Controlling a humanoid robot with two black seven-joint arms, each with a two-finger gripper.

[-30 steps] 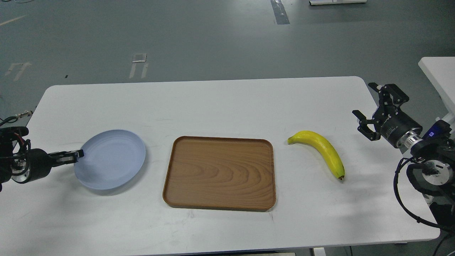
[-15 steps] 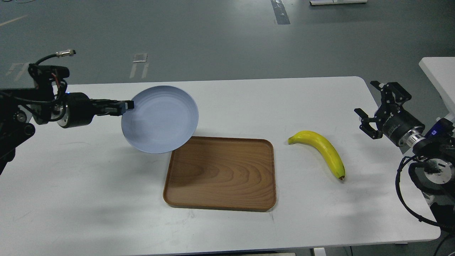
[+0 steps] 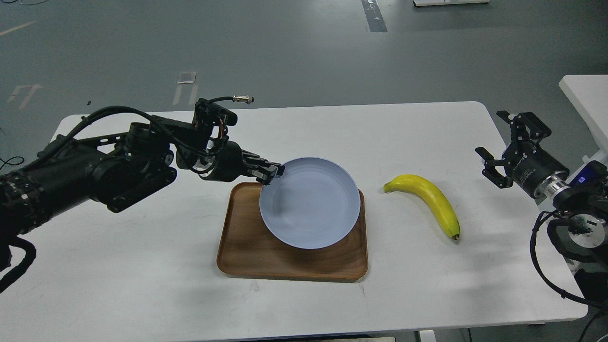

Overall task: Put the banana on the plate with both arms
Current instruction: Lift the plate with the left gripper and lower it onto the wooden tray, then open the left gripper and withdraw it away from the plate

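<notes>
My left gripper (image 3: 271,173) is shut on the left rim of the pale blue-grey plate (image 3: 311,204) and holds it over the right part of the brown wooden tray (image 3: 247,251). I cannot tell whether the plate touches the tray. The yellow banana (image 3: 430,199) lies on the white table to the right of the tray, dark tip toward the front. My right gripper (image 3: 498,145) is open and empty, hovering right of the banana near the table's right edge.
The white table (image 3: 142,285) has bare surface at the left and front. A second white table corner (image 3: 586,92) stands at the far right. The left arm (image 3: 109,171) stretches across the table's left half.
My left gripper carried the plate from the left of the table, up and to the right, to above the tray. The right arm and banana stayed almost still.
</notes>
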